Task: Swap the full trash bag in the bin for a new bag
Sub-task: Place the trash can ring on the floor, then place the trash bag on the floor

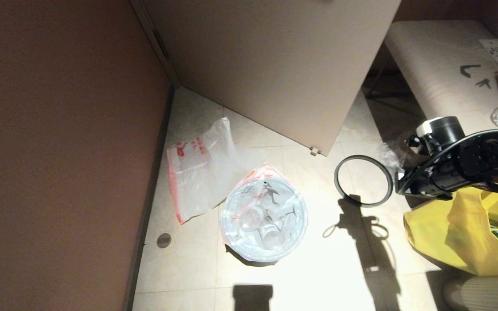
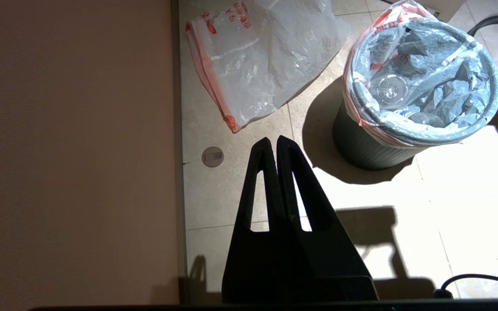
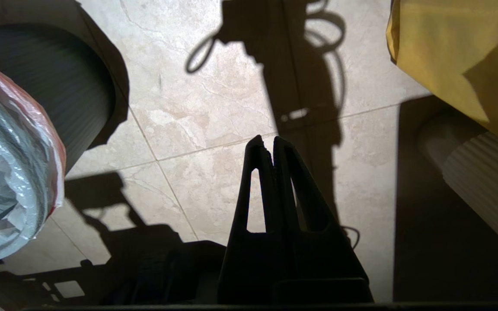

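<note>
- Above bare floor tile (image 3: 214, 108), my right gripper (image 3: 266, 144) hangs with its fingers pressed together, holding nothing; the yellow tote (image 3: 448, 47) lies to one side of it and the bin (image 3: 80, 99) to the other.
- Beside the wall, my left gripper (image 2: 271, 144) hangs likewise pinched flat and empty, near a small round floor plate (image 2: 212, 156).
- Bin (image 1: 249, 259): upright on the floor, the full trash bag (image 1: 264, 214) seated in it with its pink-red trim folded over the rim; cups and bottles show through.
- Rim ring (image 1: 363, 181): off the bin, flat on the floor just beside my right arm.
- New bag (image 1: 201, 172): flat on the floor, touching the bin's far side.
- Risk, as I judge it: pinching thin film could tear it or lift the light bin too, spilling bottles; a sweeping arm could catch the ring or tote.
</note>
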